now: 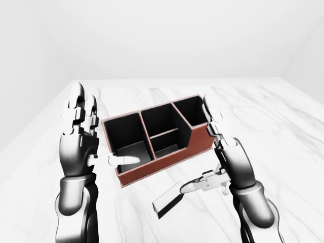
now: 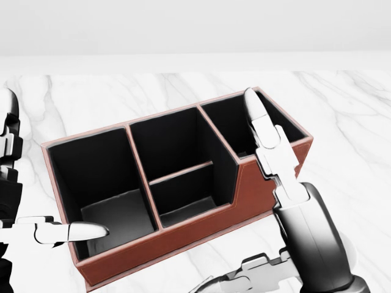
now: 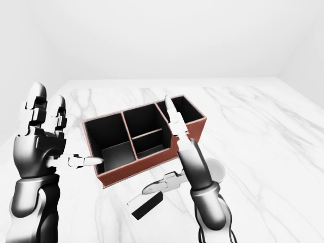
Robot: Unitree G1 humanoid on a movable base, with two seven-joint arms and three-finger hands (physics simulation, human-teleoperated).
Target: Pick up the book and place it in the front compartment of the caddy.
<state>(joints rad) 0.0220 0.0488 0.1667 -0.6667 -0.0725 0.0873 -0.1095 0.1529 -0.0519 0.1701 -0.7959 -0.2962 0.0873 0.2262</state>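
The caddy (image 1: 167, 158) is red-brown with black insides and several compartments, and it stands slanted on the white marble table (image 1: 273, 136). A thin dark book (image 1: 168, 201) stands on its edge on the table just below the caddy in the left-eye view. My right hand (image 1: 205, 152) is open, fingers up against the caddy's right end, and its thumb tip (image 1: 186, 188) hovers over the book's right end. My left hand (image 1: 96, 142) is open at the caddy's left end, thumb pointing into the left compartment. In the head view the caddy (image 2: 183, 235) fills the middle and the book is hidden.
A white round thing (image 3: 216, 169) shows just right of my right forearm in the right-eye view. The table's left edge (image 1: 35, 119) runs diagonally past my left arm. White walls stand behind the table.
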